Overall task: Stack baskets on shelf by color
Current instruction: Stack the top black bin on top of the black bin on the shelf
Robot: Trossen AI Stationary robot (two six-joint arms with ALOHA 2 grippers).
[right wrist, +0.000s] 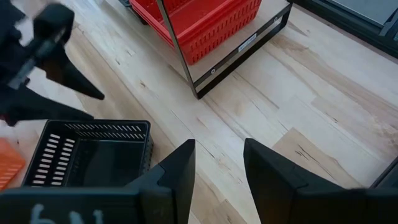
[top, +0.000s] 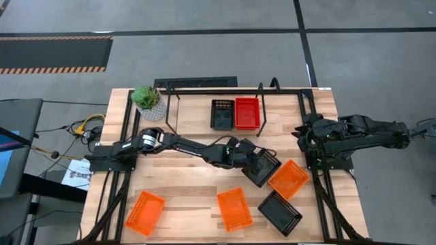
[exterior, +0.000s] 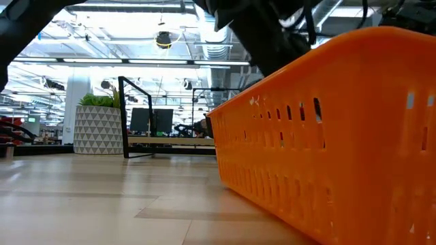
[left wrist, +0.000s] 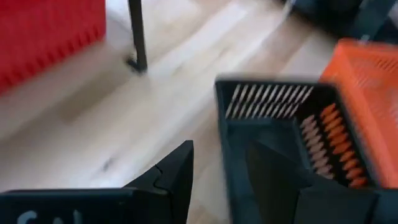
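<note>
Seen from above, the left gripper (top: 257,163) reaches across the light wooden table (top: 184,197) to a black plastic mesh basket (top: 262,170), which lies just in front of the low black wire shelf (top: 214,109) and touches an orange mesh basket (top: 288,179) on its far side. On the shelf's wooden board sit another black basket (top: 222,113) and a red mesh basket (top: 247,113), side by side. Three more baskets lie well in front of the shelf: two orange ones (top: 145,211) (top: 234,208) and a black one (top: 280,212). A white patterned plant pot (top: 150,103) stands just beside the shelf's left end. The right gripper (top: 303,134) waits near the shelf's right end.

At table height, an orange basket wall (exterior: 327,129) fills the foreground (the shelf (exterior: 163,139) and pot (exterior: 99,128) show far behind it).

The left wrist camera shows the left gripper (left wrist: 217,180) spread astride the black basket's (left wrist: 280,137) near wall, one finger (left wrist: 177,177) outside, the other inside; whether they press it cannot be told.

The right wrist camera shows the right gripper (right wrist: 217,171) with fingers parted, holding nothing, above bare wood near the shelf's corner post (right wrist: 180,50).
</note>
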